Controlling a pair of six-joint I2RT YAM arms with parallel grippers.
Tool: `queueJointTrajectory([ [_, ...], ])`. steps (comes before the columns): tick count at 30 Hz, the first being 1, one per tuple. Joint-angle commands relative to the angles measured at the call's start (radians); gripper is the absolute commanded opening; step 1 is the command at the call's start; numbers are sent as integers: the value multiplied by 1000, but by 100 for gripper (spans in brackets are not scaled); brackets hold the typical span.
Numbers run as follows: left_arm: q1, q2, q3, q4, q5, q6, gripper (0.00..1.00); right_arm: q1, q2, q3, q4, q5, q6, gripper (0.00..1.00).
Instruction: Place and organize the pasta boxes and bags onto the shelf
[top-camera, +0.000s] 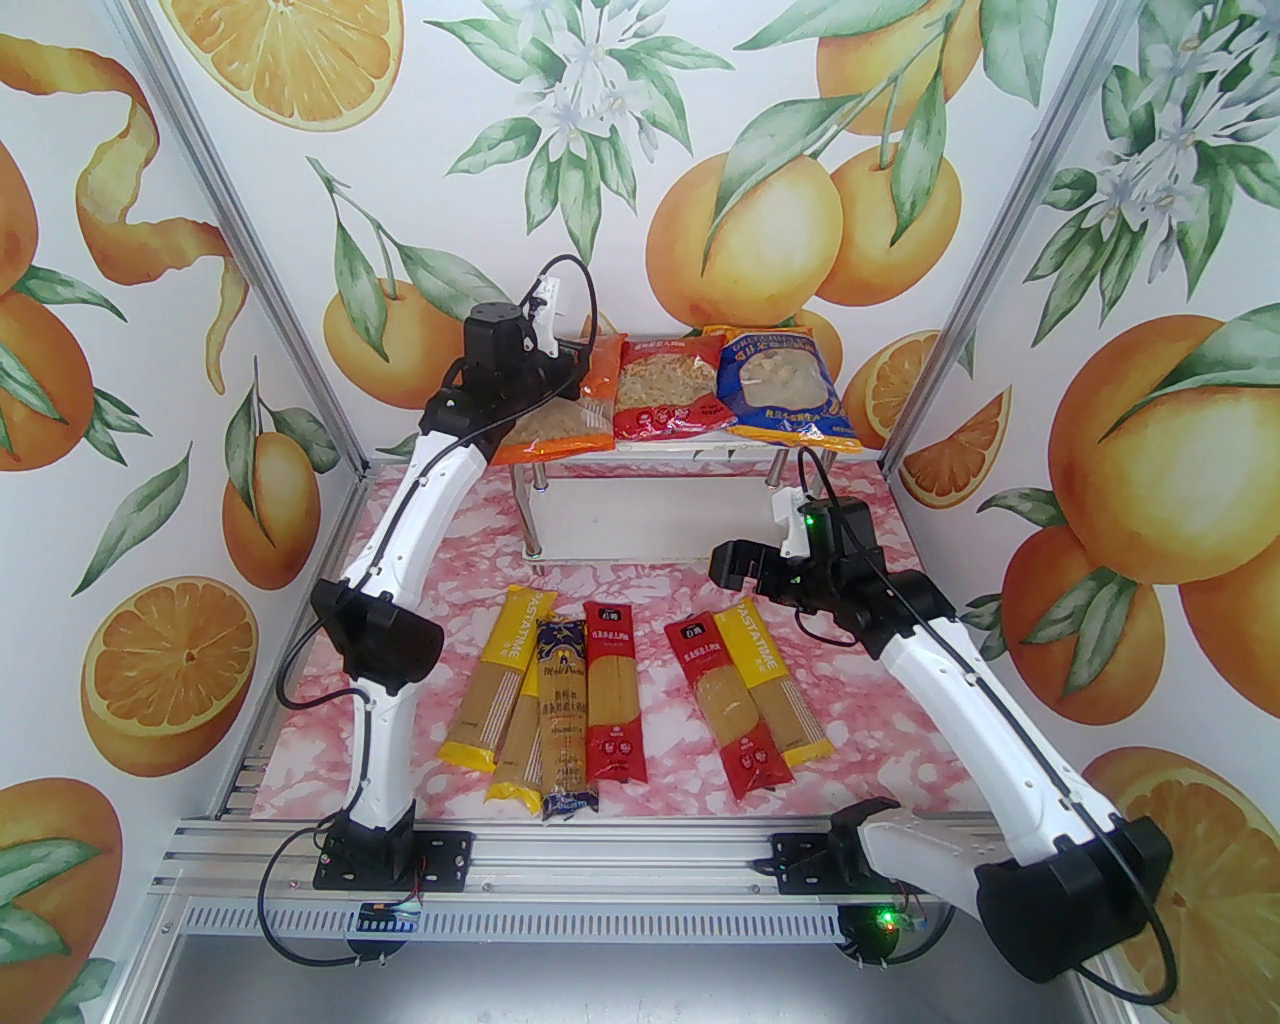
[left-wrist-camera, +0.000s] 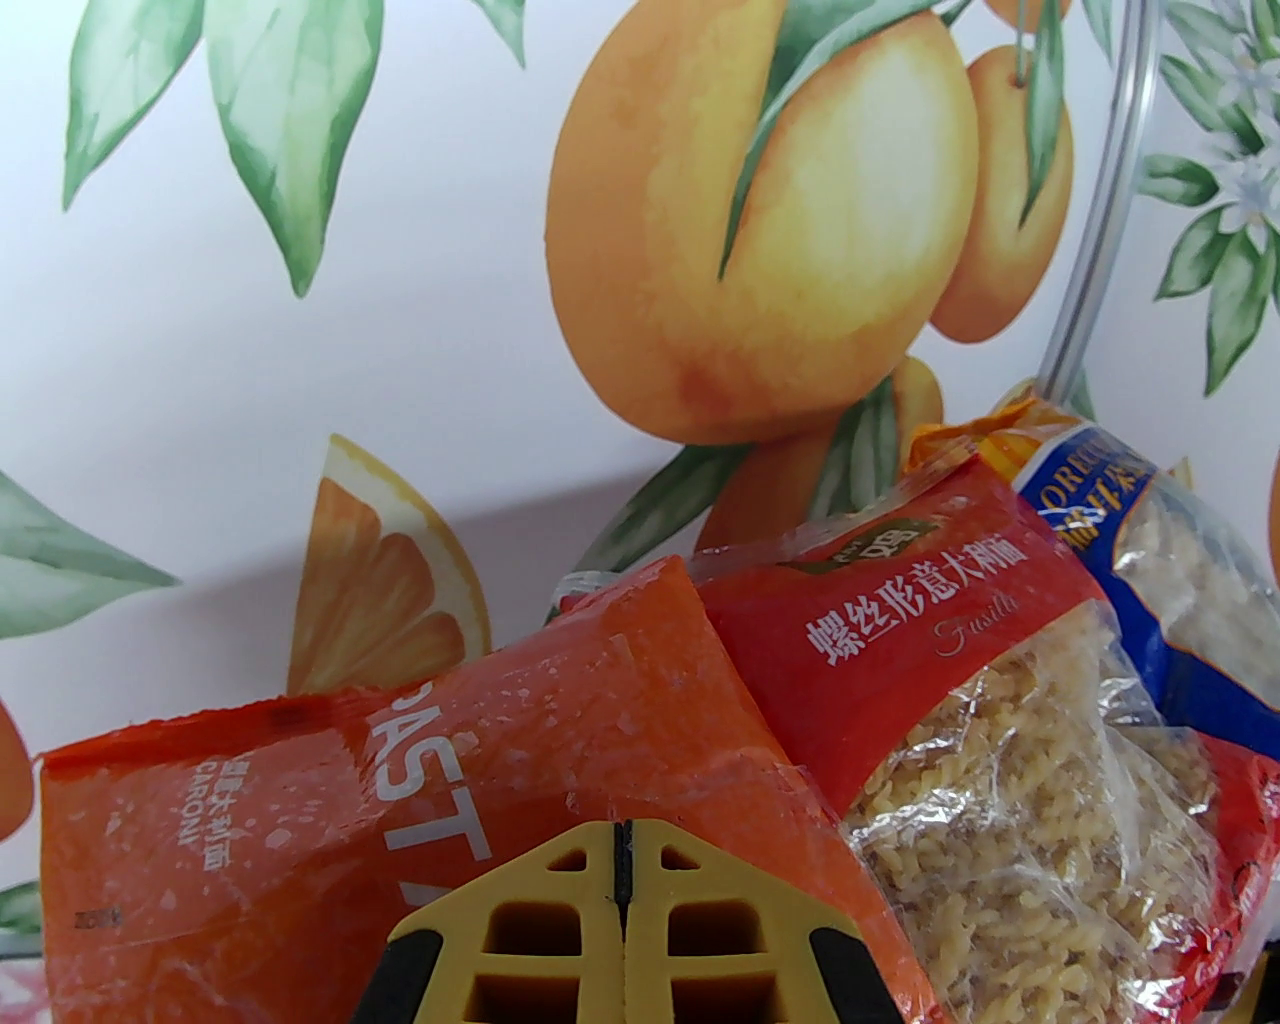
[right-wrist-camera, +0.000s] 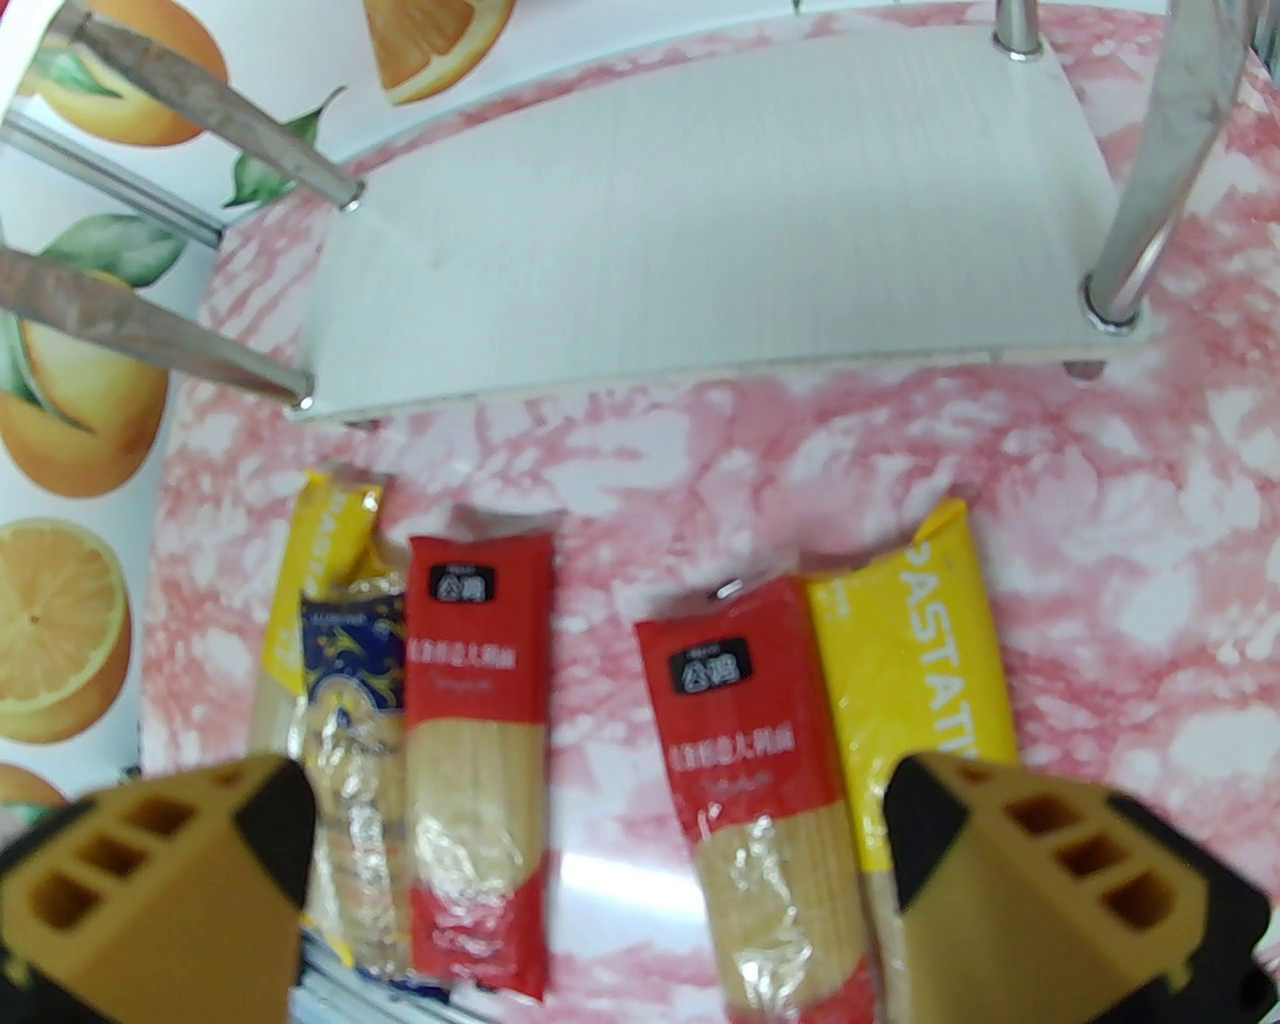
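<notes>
Position: shelf (top-camera: 650, 515) at 12 o'clock on the pink marbled table (top-camera: 900, 700), close to the orange-print back wall (top-camera: 640, 200). Its top board is taken up side to side: orange bag (top-camera: 560, 420) at the 9 o'clock end, red bag (top-camera: 665, 395) in the middle, blue bag (top-camera: 785, 390) at the 3 o'clock end. The orange and blue bags hang over the front edge. The lower board shows bare white between the chrome legs (top-camera: 530, 510).

Six spaghetti packs lie flat at 6 o'clock of the shelf, with a strip of table between.
- Left group, touching: yellow packs (top-camera: 505, 670), dark blue pack (top-camera: 565, 720) lying over one of them, red pack (top-camera: 612, 690).
- The right pair (top-camera: 745, 700), red and yellow, touch each other.
- An open marble lane runs between the groups.

On the left gripper (left-wrist-camera: 625, 890), the fingers are pressed together with nothing seen between them. Its tips are at the orange bag's face; contact cannot be told. The right gripper (right-wrist-camera: 590, 850) is spread wide and holds nothing. It hovers above the table at 5 o'clock of the shelf, near the right pair's far ends.

The left wrist view adds the orange bag lapping over the red bag's edge. The right wrist view adds the lower board's face from leg to leg.

Writing:
- "PAST" on the orange bag.
- "Fusilli" under white Chinese characters on the red bag.
- "ORE" on the blue bag.
- "PASTATIME" on the yellow packs.
- A black badge on the red packs.
</notes>
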Motion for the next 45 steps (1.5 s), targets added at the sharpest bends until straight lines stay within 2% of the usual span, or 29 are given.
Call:
queueJointTrajectory([
  [1, -36, 58, -16, -75, -15, -46, 6, 7, -21, -14, 12, 19, -3, 100],
  [7, -53, 94, -14, -59, -27, -100, 7, 8, -36, -25, 15, 25, -3, 100],
  [34, -143, 165, 43, 36, -155, -191, 8, 4, -69, -26, -5, 28, -13, 100],
  [42, -140, 111, 42, 91, -139, -122, 35, 1, -84, -28, -16, 35, -25, 100],
  [43, -140, 99, 42, 111, -133, -107, 47, 1, -84, -28, -16, 33, -24, 100],
  [45, -140, 76, 42, 151, -137, -78, 54, 1, -86, -27, -15, 32, -23, 100],
])
